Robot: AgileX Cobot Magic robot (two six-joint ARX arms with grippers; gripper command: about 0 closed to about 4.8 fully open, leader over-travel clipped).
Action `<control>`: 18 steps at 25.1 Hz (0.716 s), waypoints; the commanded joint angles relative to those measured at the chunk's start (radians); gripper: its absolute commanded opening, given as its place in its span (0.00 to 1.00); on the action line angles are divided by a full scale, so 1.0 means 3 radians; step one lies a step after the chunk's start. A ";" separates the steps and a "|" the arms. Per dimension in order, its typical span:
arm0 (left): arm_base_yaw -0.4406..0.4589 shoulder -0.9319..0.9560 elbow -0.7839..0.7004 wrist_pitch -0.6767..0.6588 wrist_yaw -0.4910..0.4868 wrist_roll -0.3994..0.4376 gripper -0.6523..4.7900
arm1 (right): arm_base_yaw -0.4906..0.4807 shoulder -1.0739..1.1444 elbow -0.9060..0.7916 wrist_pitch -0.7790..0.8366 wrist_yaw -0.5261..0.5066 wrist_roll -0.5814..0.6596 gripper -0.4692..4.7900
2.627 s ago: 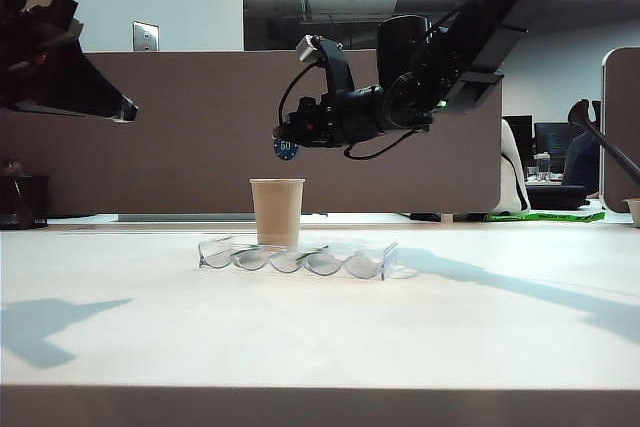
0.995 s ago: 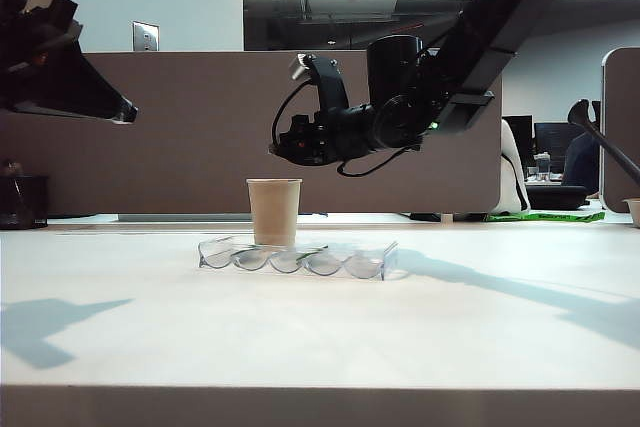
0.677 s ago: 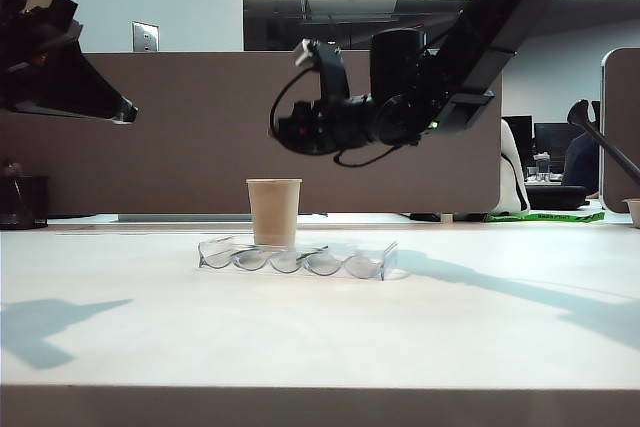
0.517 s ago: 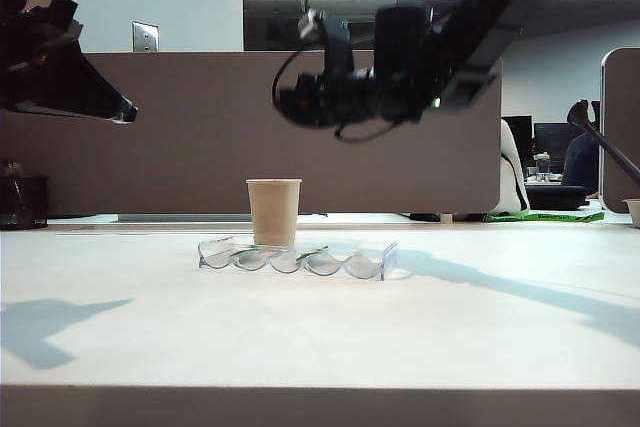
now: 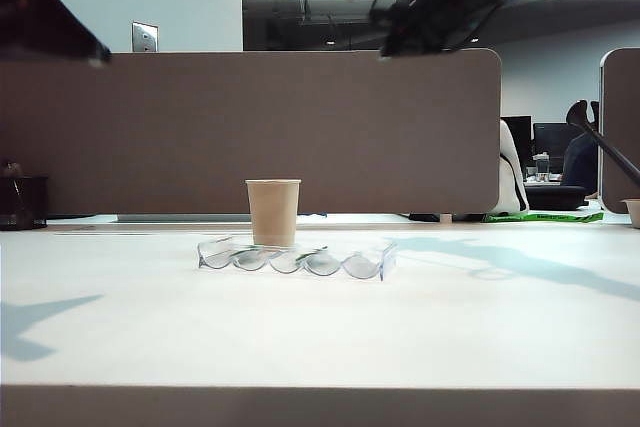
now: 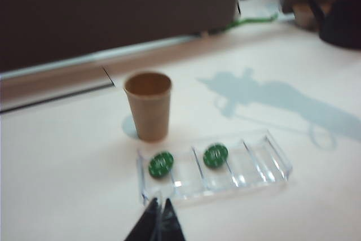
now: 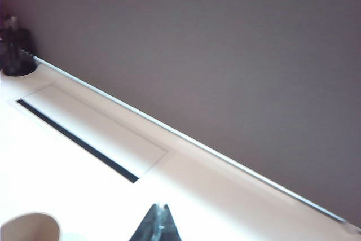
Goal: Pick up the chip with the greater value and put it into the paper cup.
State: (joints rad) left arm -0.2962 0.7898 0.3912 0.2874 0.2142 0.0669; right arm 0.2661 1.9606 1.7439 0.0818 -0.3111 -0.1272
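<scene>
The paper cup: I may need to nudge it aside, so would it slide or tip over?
The paper cup looks tall, narrower at its base and thin-walled, so a high push would probably tip it. It appears light, so a low push likely slides it on the smooth table. The clear tray nearby might block it.

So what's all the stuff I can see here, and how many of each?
Tan tapered paper cup: one, upright on the white table, just behind the tray.
Clear wavy plastic chip tray: one, mid-table.
Round green chips: two, in the tray's slots.
Dark blue chip: none visible.
Brown partition walls: two, behind the table.
Left gripper: shut, empty, raised above the table near the tray.
Right gripper: shut, empty, raised high.
</scene>
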 commanded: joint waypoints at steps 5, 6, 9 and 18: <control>0.0017 -0.0603 0.0013 -0.0151 -0.0149 -0.0225 0.11 | -0.0383 -0.1115 -0.1306 0.0237 -0.0011 -0.0011 0.09; 0.0017 -0.0693 0.0013 -0.0252 -0.0210 -0.0225 0.11 | -0.0439 -0.1255 -0.1497 0.0289 -0.0010 -0.0010 0.09; 0.0017 -0.0973 0.0013 -0.0561 -0.0215 -0.0225 0.11 | -0.0670 -0.1839 -0.2288 0.0598 -0.0018 0.0084 0.09; 0.0017 -0.1663 0.0011 -0.1139 -0.0373 -0.0338 0.11 | -0.1034 -0.3527 -0.3906 0.0786 -0.0193 0.0161 0.09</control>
State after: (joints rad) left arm -0.2932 0.3042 0.3912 -0.0383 0.1257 -0.0219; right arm -0.0433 0.9447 0.6041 0.2829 -0.3683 -0.0937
